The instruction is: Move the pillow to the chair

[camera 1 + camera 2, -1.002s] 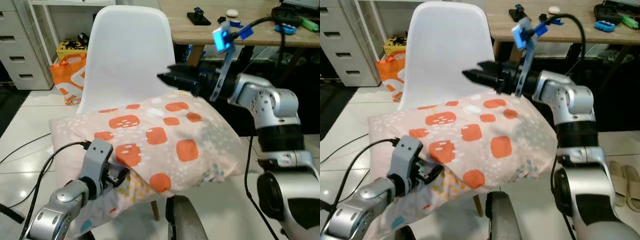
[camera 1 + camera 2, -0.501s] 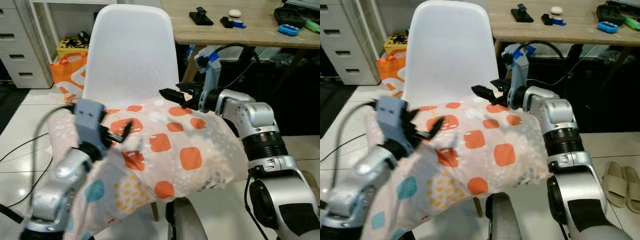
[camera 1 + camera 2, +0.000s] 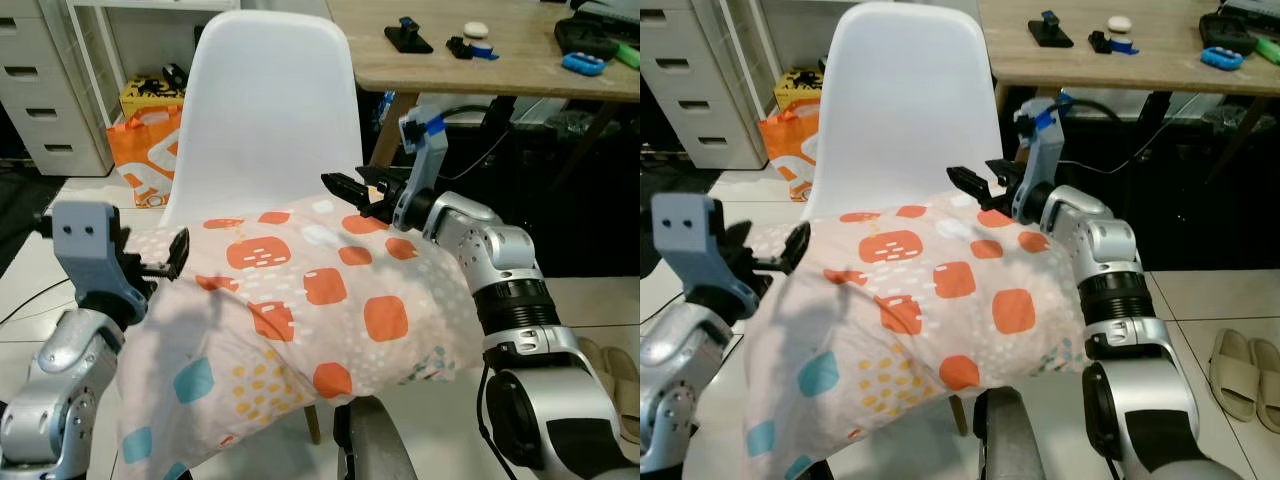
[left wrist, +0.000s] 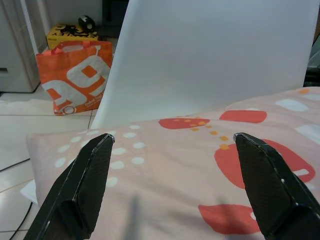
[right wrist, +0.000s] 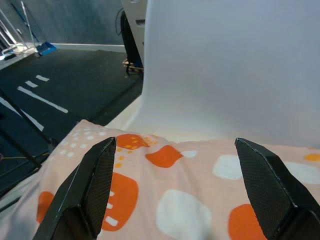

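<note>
So your pale pink fabric pillow with the orange rounded squares [image 3: 310,300] is basically on the white moulded plastic chair [image 3: 265,110] already. Its back half lies on the seat up near the backrest, but the front corner, the bit with the teal and yellow spots, droops off the front edge toward the floor. Probably because the pillow's wider than the seat, so something has to overhang.

Both ends are let go. Your left end effector [image 4: 172,187] hangs spread wide just off the pillow's left edge, nothing between the fingers. Your right end effector [image 3: 352,190] hovers over the back right corner, also released with the fabric below it, not pinched.

I'd call the move nearly done. If that sagging front bugs you, nudge it back toward the backrest, otherwise it might slide off.
</note>
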{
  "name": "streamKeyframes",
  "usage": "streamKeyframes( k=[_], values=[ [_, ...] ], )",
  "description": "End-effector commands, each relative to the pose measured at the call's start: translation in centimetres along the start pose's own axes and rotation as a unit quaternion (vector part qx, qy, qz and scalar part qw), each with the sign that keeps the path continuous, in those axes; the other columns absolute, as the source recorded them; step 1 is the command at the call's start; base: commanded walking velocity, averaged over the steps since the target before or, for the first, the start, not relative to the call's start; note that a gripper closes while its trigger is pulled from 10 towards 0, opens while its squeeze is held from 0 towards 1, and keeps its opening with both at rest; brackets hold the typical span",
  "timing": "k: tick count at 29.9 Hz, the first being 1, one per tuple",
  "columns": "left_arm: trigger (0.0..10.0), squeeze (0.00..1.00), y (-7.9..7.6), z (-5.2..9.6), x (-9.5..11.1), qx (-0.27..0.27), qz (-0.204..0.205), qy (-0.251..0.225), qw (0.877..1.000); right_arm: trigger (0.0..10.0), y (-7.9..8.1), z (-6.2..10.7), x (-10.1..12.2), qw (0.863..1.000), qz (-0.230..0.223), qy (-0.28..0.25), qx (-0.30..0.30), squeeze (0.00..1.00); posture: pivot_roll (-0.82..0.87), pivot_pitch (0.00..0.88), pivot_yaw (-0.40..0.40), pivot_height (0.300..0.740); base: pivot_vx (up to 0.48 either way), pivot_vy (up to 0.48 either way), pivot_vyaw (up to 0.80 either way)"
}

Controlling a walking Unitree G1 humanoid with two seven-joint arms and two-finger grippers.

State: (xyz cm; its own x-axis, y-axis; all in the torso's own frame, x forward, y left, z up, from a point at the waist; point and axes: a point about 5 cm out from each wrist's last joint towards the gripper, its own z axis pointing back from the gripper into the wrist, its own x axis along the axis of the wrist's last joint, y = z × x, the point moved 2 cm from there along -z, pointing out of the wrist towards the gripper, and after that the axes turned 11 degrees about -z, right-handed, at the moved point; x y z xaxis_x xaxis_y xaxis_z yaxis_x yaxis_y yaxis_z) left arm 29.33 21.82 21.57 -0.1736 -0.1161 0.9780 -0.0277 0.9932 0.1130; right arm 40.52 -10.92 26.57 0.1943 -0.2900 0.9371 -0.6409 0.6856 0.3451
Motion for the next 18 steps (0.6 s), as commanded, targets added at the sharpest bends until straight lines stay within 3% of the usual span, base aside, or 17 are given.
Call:
streamKeyframes(
  k=[1, 2, 4, 18],
  values=[
    [10.0, 0.0, -0.3, 0.3, -0.2, 0.003, 0.004, 0.006, 1.0, 10.0, -0.5, 0.2, -0.7, 1.0, -0.011, -0.003, -0.01, 0.0, -0.17, 0.119, -0.079, 0.535, 0.0, 0.0, 0.0],
    [10.0, 0.0, -0.3, 0.3, -0.2, 0.003, 0.004, 0.006, 1.0, 10.0, -0.5, 0.2, -0.7, 1.0, -0.011, -0.003, -0.01, 0.0, -0.17, 0.119, -0.079, 0.535, 0.0, 0.0, 0.0],
    [10.0, 0.0, -1.4, 0.1, -1.0, -0.001, -0.003, 0.021, 1.0, 10.0, -1.0, 0.3, -3.0, 1.0, -0.018, 0.01, -0.022, 0.0, -0.17, 0.1, -0.079, 0.549, 0.0, 0.0, 0.0],
    [10.0, 0.0, -3.7, -1.0, -1.1, -0.024, 0.013, 0.015, 1.0, 10.0, -2.3, 0.7, -3.6, 0.999, -0.005, 0.011, -0.046, 0.0, -0.16, 0.029, -0.068, 0.589, 0.0, 0.0, 0.0]
  ],
)
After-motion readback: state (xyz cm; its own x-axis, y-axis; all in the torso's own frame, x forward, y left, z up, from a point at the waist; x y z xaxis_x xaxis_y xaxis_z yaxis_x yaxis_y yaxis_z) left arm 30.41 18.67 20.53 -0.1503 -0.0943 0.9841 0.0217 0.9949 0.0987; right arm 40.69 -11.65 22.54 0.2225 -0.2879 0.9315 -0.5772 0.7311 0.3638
